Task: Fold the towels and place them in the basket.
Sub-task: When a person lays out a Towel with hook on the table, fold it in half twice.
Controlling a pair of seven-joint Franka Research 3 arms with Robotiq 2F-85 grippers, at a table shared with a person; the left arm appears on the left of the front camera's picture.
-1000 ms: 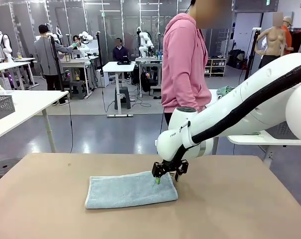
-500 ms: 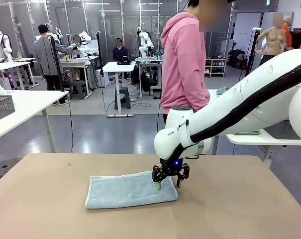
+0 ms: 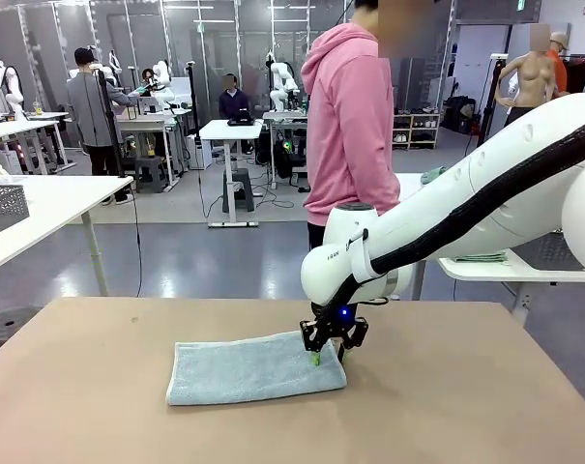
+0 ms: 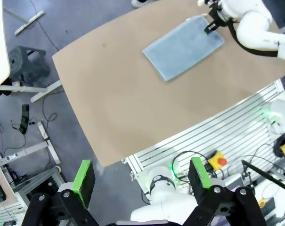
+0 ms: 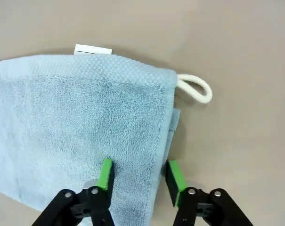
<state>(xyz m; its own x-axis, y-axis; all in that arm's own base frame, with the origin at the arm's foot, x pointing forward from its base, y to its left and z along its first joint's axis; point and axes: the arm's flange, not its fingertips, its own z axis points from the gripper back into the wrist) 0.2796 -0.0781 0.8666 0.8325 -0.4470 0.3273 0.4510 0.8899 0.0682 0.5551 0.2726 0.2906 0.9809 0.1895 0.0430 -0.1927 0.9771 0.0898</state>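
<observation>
- the light blue towel [image 3: 253, 369] lies already folded to a long strip, flat on the table [image 3: 466, 406], a little left of the middle. by my judgement at least one more fold is left.
- nothing is placed yet. a grey mesh basket [image 3: 2, 205] stands on another table at the far left, and i cannot tell if it is ours.
- my right gripper [image 5: 139, 172] is down at the right end of the towel. its pads stand apart with the hem between them, one on the cloth and one on the table side. i see no pinch yet.
- my left gripper [image 4: 141, 175] hangs high over the near side, jaws fully apart and empty.
- compared with one second ago, the right gripper is lower and its jaws are narrower. the towel has not moved. the person at the far side has stepped a little to the left.
</observation>
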